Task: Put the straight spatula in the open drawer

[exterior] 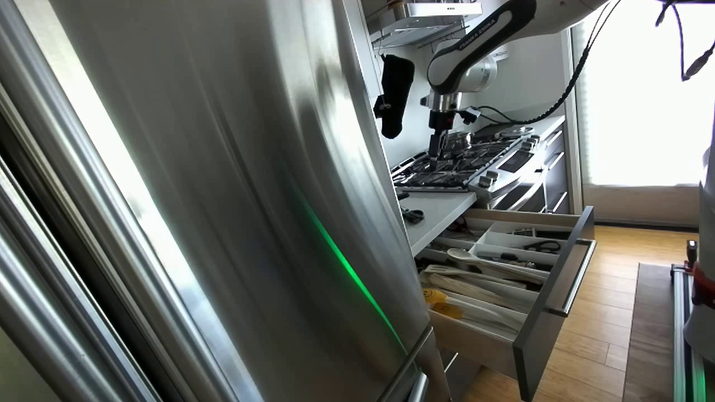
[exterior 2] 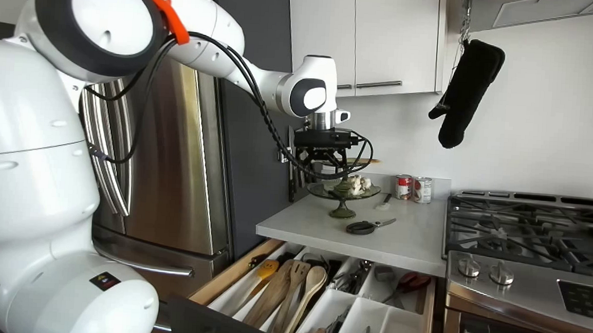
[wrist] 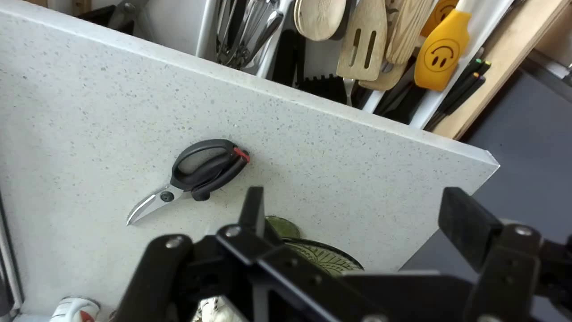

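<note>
Hovering, fingers [wrist: 467, 223] spread and empty, the gripper [wrist: 353, 201] could topple the glass stand [exterior 2: 342, 212] crowding it if steered too low toward the likely spatula [exterior 2: 385, 202], lying on the counter [exterior 2: 410, 235] near 2 cans [exterior 2: 403, 187].

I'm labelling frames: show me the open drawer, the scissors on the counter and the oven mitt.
Open drawer [exterior: 475, 344], in an exterior view: wooden side wall.
Scissors [wrist: 196, 179], in the wrist view: black handle.
Oven mitt [exterior 2: 468, 94], in an exterior view: middle of its body.

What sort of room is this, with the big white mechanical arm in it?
Most likely a kitchen: there is a stove, a steel refrigerator, and an open drawer holding wooden utensils.
</note>
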You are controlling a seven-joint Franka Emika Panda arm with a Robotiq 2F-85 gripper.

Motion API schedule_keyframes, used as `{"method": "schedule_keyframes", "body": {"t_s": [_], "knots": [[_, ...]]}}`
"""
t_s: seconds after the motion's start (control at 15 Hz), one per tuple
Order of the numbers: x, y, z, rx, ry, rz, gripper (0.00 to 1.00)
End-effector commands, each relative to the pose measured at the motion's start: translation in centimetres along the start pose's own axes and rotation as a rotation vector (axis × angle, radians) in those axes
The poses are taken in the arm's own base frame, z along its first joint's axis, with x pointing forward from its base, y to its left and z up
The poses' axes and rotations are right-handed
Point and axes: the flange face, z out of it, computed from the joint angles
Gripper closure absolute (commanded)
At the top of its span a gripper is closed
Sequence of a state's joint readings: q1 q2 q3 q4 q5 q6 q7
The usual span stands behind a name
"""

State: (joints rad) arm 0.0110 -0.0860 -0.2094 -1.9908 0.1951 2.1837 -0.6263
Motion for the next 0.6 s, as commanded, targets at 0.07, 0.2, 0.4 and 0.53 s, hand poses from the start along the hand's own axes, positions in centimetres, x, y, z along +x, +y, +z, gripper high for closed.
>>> {"method": "schedule_keyframes", "body": {"t_s": [0.07, 0.2, 0.4, 0.53], "knots": [[0.6, 0.3, 0.4, 0.002, -0.001, 0.005, 0.0], [0.7, 0.4, 0.3, 0.001, 0.001, 0.007, 0.0], [0.7, 0.4, 0.2, 0.0, 0.002, 0.008, 0.0], [1.5, 0.9, 0.7, -0.021, 0.009, -0.009, 0.0]]}}
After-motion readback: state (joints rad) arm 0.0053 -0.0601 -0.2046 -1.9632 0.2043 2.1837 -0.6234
